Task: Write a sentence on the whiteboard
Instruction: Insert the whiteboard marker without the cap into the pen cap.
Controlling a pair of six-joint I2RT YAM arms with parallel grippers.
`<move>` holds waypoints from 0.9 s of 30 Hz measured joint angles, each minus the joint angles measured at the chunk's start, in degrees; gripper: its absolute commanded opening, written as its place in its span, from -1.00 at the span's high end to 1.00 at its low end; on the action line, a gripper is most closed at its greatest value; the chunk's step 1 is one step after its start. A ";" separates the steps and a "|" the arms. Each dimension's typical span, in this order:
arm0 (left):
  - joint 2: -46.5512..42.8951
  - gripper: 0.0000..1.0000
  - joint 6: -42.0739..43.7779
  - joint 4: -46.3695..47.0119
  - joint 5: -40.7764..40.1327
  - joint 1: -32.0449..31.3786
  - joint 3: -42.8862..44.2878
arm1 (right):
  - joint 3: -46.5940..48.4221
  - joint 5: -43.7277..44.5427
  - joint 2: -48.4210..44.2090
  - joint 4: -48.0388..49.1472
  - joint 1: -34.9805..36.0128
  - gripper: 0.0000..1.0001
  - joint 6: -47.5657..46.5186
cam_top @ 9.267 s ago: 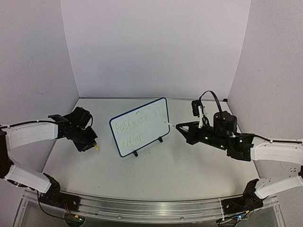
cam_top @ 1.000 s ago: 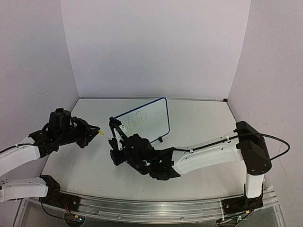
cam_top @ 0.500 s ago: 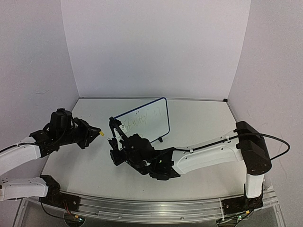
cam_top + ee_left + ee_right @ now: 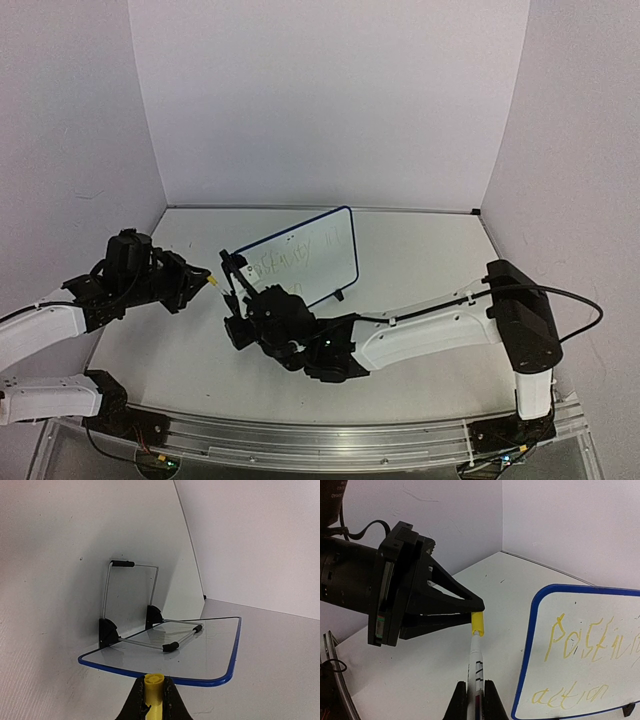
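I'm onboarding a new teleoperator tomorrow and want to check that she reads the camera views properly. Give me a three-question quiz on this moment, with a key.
1. True or false: the whiteboard lies flat on its back.
2. The left gripper is shut on: A) the yellow marker cap; B) an eraser; C) the whiteboard's frame.
3. Fill in: the right gripper holds a white marker, and the sentence on the whiteboard is written in ___ ink.

Key: 1 false, it stands up; 2 A; 3 yellow.
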 measured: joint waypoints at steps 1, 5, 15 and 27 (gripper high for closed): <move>-0.01 1.00 -0.02 0.02 -0.24 0.05 0.00 | 0.32 0.21 0.28 0.00 0.02 1.00 -0.30; -0.24 1.00 -0.07 0.02 -1.29 0.14 0.00 | 1.71 0.97 1.41 0.03 0.16 1.00 -1.29; -0.85 1.00 -1.26 1.13 0.34 -0.24 -0.04 | 2.51 1.43 2.71 2.23 -0.44 1.00 -2.26; -1.09 1.00 -1.28 2.61 1.01 -0.09 -0.03 | 2.47 0.07 2.80 4.55 -1.26 1.00 -2.45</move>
